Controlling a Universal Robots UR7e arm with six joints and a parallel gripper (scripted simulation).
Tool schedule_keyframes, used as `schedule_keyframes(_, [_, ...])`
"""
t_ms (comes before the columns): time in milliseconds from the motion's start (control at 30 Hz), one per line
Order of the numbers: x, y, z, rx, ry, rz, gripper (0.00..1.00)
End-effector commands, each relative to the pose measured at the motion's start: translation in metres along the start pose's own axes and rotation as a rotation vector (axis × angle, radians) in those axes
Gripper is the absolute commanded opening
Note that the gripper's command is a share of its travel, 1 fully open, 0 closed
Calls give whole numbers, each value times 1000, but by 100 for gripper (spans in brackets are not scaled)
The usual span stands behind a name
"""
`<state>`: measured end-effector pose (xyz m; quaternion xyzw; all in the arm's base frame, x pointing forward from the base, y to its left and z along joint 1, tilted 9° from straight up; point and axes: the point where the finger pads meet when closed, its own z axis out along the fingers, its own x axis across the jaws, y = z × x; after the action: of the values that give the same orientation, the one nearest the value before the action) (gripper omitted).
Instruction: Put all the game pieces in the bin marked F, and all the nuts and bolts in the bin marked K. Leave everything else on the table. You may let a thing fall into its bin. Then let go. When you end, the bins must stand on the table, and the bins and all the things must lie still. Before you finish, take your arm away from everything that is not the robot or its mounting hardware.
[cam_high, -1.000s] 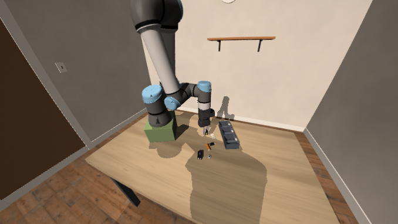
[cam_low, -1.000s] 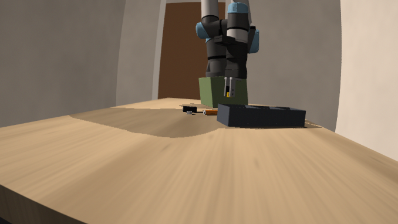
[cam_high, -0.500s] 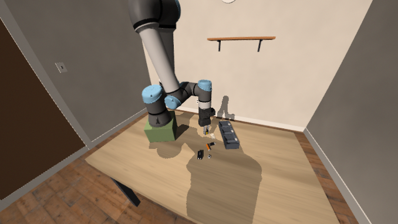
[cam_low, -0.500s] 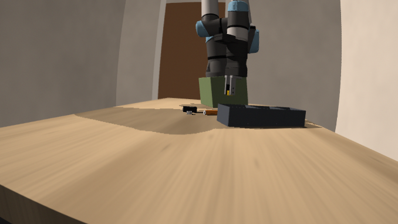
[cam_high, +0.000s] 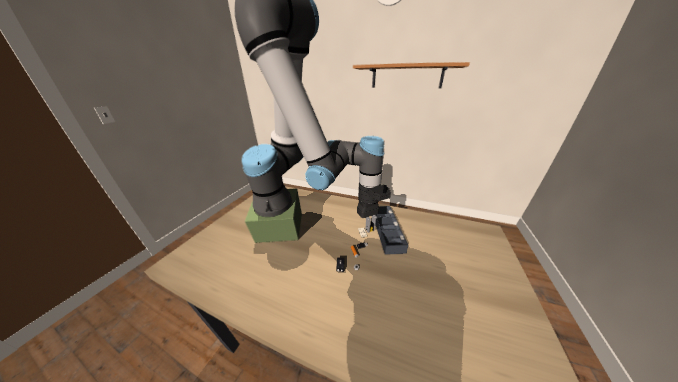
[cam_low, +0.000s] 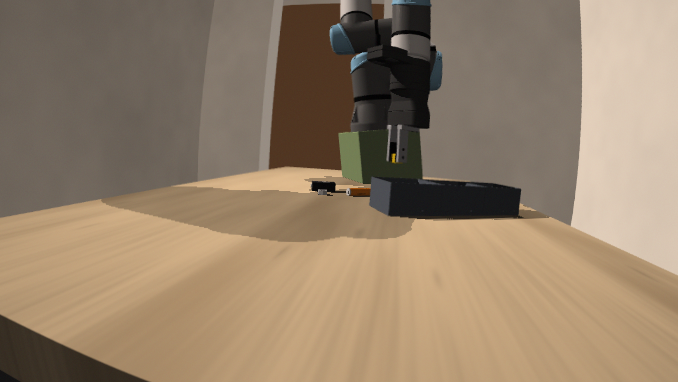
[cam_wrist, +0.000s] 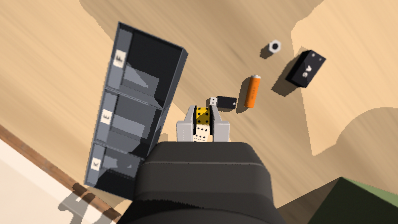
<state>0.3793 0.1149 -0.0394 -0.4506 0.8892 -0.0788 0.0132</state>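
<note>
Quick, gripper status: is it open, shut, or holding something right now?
Gripper: shut on a yellow die, held between the fingers above the table, beside the bins.

the die (cam_wrist: 202, 114) was yellow with black dots, the domino (cam_wrist: 201, 132) cream with dark dots. the fingers were light grey. the battery (cam_wrist: 253, 91) was orange, the usb stick (cam_wrist: 226, 103) black, the nut (cam_wrist: 274, 46) silvery. the bin (cam_wrist: 145, 65) was dark grey, the desk (cam_wrist: 60, 65) pale wood.
</note>
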Motion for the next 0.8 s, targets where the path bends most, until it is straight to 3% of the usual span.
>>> schedule_keyframes(0, [-16, -11, 2, -1, 3, 100, 34])
schedule_keyframes(300, [-59, -43, 2, -1, 3, 378, 34])
schedule_keyframes(400, [-73, -53, 2, -1, 3, 378, 34])
schedule_keyframes(767, [-74, -54, 2, -1, 3, 378, 34])
